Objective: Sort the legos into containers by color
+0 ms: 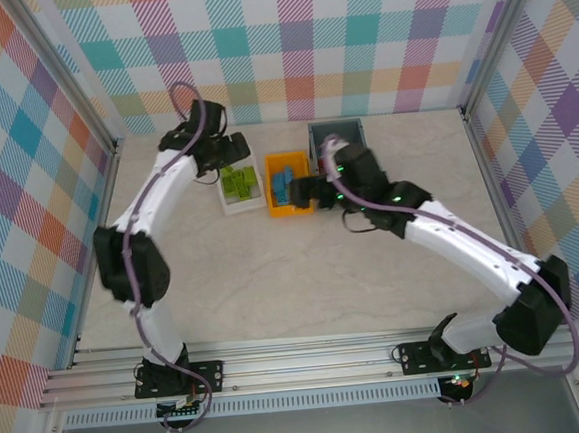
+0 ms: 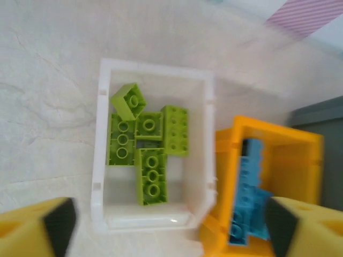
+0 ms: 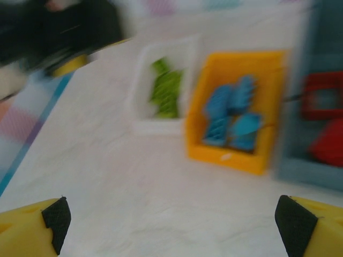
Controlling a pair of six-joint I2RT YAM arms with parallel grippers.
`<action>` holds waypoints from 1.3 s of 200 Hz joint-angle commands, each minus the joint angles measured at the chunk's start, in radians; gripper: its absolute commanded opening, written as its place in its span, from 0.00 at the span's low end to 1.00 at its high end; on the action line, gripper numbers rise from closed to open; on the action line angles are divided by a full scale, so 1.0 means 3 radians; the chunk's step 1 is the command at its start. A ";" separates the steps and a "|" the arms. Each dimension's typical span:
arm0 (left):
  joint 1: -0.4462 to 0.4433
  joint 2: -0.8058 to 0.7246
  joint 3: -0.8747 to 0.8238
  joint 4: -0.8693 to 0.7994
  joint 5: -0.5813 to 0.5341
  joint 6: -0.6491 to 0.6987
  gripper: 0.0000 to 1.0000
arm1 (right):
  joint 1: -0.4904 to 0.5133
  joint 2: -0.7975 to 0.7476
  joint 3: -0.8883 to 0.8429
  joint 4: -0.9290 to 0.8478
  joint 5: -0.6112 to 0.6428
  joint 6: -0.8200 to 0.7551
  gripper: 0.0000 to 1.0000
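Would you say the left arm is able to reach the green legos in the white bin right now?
Probably yes: the left gripper hovers open right above the white bin, whose top is open, and nothing covers the green legos inside.

My left arm (image 1: 158, 202) rises from its base, folds at the elbow out on the left and reaches to the far side. Its wrist is bent so the left gripper (image 1: 229, 153) looks down. In its wrist view the yellow fingers (image 2: 32, 230) stand wide apart and hold nothing. My right arm (image 1: 463, 248) has its elbow far out to the right, with the forearm running inward and the right gripper (image 1: 308, 190) aimed left. The right fingers (image 3: 316, 225) are spread wide too, and empty.
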 commanded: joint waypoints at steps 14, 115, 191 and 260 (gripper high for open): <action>0.0277 -0.1250 -0.1200 0.0419 0.0136 0.0015 1.00 | -0.0300 -0.0602 -0.0499 -0.0140 0.1536 -0.0199 1.00; 0.0340 -0.2445 -0.4393 0.2904 -0.1574 0.0804 1.00 | -0.1720 -0.0011 -0.2329 0.2386 0.0715 -0.1272 1.00; 0.0891 -0.1054 -0.4167 0.4338 -0.0594 0.1098 1.00 | -0.2099 0.0604 -0.2399 0.3287 0.0075 -0.1383 1.00; 0.0628 -0.0834 -0.4623 0.5424 -0.0652 0.1419 1.00 | -0.2143 0.0692 -0.2741 0.4007 -0.0289 -0.1466 1.00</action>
